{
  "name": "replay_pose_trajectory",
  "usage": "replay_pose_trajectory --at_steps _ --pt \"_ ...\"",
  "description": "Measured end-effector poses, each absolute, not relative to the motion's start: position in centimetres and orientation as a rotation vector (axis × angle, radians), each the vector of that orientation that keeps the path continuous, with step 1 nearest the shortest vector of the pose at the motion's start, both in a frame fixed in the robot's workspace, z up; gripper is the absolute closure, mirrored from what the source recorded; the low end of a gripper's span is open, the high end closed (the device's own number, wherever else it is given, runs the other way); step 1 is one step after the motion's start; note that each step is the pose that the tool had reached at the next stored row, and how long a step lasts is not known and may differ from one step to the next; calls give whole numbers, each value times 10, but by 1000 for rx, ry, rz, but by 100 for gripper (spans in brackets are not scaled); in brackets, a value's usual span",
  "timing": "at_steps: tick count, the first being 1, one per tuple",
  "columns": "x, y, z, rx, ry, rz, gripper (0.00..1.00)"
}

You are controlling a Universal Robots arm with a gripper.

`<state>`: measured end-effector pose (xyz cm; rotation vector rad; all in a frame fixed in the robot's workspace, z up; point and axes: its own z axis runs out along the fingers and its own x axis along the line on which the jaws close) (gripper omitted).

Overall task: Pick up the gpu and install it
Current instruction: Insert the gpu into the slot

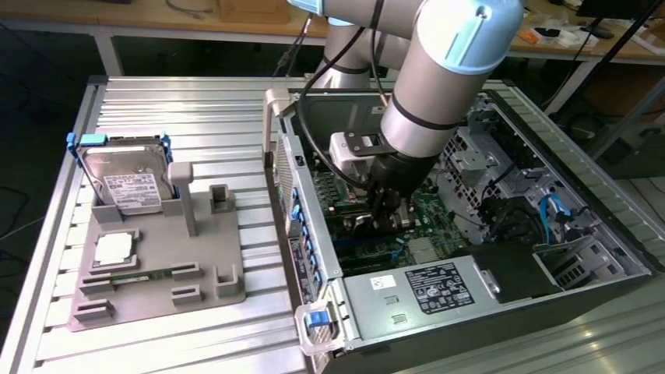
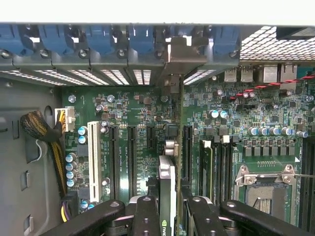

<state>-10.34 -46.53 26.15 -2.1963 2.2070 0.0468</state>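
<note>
So the gripper (image 2: 173, 204) is down inside the pc case (image 1: 582, 195), clenched on the gpu (image 2: 166, 182). The card's pinched edge-on right between the two fingers (image 2: 146, 211), so there's nothing to reach for, it's in hand. Its long axis runs straight out ahead of the gripper toward the rear wall of the case. The silver bracket (image 2: 179, 56) is at the far end, up by the blue-tabbed slot covers (image 2: 98, 44). That line is parallel to the black expansion slots (image 2: 132, 157) on the motherboard (image 2: 236, 108) beneath the gripper, which is what matters for seating it. Honestly can't tell if the bottom edge is in a slot or hovering just above one, since the card hides its own contact line.
</note>
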Motion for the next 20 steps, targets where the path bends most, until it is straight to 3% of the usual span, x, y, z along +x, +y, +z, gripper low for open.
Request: replay_pose_trajectory --at_steps 20 --pt "-103 -468 258 -2193 2204 53 73"
